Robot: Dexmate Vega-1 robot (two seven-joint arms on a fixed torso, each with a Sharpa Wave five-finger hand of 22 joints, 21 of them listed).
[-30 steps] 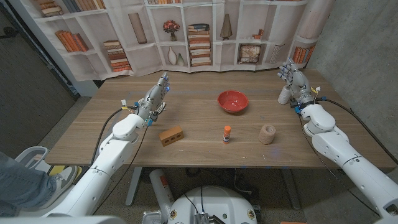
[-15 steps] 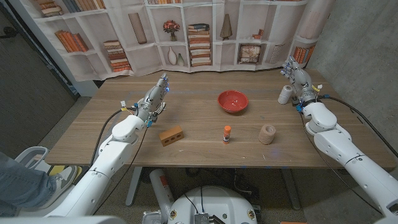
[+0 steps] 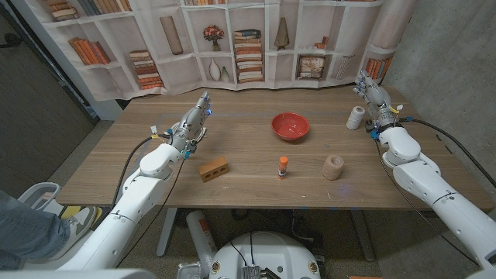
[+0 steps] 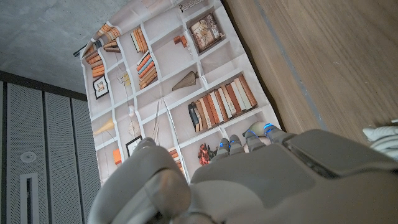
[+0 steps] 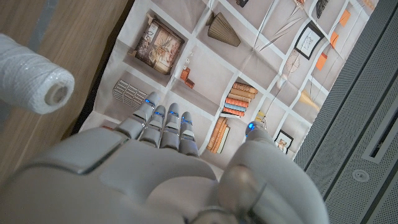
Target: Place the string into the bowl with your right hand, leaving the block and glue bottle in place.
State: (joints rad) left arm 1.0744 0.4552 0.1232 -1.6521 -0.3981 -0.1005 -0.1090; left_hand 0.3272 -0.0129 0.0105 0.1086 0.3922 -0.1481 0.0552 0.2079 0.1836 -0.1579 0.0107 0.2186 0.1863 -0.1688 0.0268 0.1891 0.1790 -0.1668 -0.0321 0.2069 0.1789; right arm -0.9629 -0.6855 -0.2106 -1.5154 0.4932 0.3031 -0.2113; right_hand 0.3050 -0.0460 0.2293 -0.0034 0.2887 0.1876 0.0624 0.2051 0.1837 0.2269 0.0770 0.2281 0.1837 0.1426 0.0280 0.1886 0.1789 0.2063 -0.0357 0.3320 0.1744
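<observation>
- The right hand [image 3: 370,97] has been drawn back from the white string spool [image 3: 356,118], now just beside its fingers, which are apart and empty.
- The spool is left ungrasped; the bowl [image 3: 290,125] is yet unfilled.

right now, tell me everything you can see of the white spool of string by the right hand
The white spool of string is a short cylinder wound tight with white cord, a hollow core showing at its end in the right wrist view. It stands upright on the wooden table near the far right corner, right of the red bowl. The right hand is just beside it, fingers apart, not holding it. Nothing else touches it.
</observation>
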